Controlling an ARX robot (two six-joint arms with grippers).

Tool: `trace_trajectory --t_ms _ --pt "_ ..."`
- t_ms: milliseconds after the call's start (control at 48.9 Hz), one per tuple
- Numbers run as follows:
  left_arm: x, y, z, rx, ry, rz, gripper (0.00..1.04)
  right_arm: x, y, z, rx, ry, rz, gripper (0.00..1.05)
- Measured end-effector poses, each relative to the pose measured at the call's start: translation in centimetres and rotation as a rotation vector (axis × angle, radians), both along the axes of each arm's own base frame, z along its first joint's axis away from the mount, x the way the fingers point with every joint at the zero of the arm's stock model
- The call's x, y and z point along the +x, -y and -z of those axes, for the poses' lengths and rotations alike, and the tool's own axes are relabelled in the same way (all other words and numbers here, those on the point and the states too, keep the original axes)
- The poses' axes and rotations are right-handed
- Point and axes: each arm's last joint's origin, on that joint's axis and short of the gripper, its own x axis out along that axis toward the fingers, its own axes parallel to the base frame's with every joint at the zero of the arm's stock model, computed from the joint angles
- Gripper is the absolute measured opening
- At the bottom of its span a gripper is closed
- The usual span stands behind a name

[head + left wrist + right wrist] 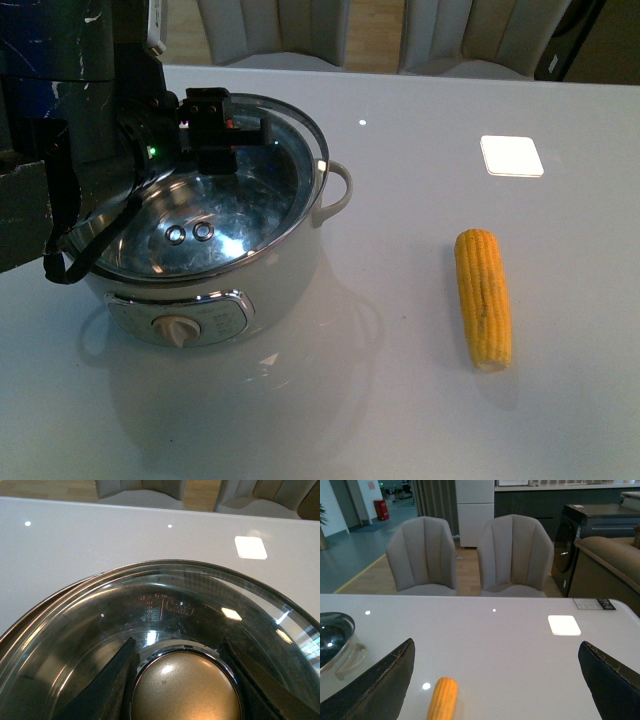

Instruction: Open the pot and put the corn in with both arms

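Note:
The cream-white pot (215, 300) stands at the left of the table, its dial knob (178, 330) facing me. The glass lid (255, 215) lies tilted over the pot's mouth, and the steel bowl shows through it. My left gripper (215, 130) is shut on the lid's knob (186, 687), with one black finger (107, 690) on each side. The corn (483, 297) lies on the table to the right of the pot. My right gripper (495, 690) is open above the table, with the corn (443, 698) just inside its left finger (380, 685). The pot's side handle (350, 657) shows at that view's edge.
The glossy white table (400, 420) carries a bright square light patch (512, 155) beyond the corn. Two grey chairs (470, 555) stand behind the table's far edge. A dark cabinet and a sofa (610, 560) are further back at the right.

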Motion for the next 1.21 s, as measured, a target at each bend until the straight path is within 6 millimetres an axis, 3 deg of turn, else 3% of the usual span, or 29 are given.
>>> trace_trajectory --t_ms 368,655,798,961,1145,1207 --pt "-0.1 -0.5 -1.6 0.034 -0.025 -0.029 0.44 0.0 0.0 0.0 0.000 0.000 0.000 0.96" --pt "0.4 -1.5 -6.9 0.009 0.067 -0.055 0.44 0.0 0.0 0.0 0.000 0.000 0.000 0.96" --pt "0.5 -2.9 -9.6 -0.009 0.124 -0.077 0.44 0.0 0.0 0.0 0.000 0.000 0.000 0.96" --pt "0.2 -7.5 -12.0 0.017 0.201 -0.147 0.44 0.0 0.0 0.0 0.000 0.000 0.000 0.96" --pt "-1.0 -12.5 -11.4 0.039 0.201 -0.237 0.44 0.0 0.0 0.0 0.000 0.000 0.000 0.96" --pt "-1.8 -15.4 -10.6 0.048 0.188 -0.293 0.44 0.0 0.0 0.0 0.000 0.000 0.000 0.96"
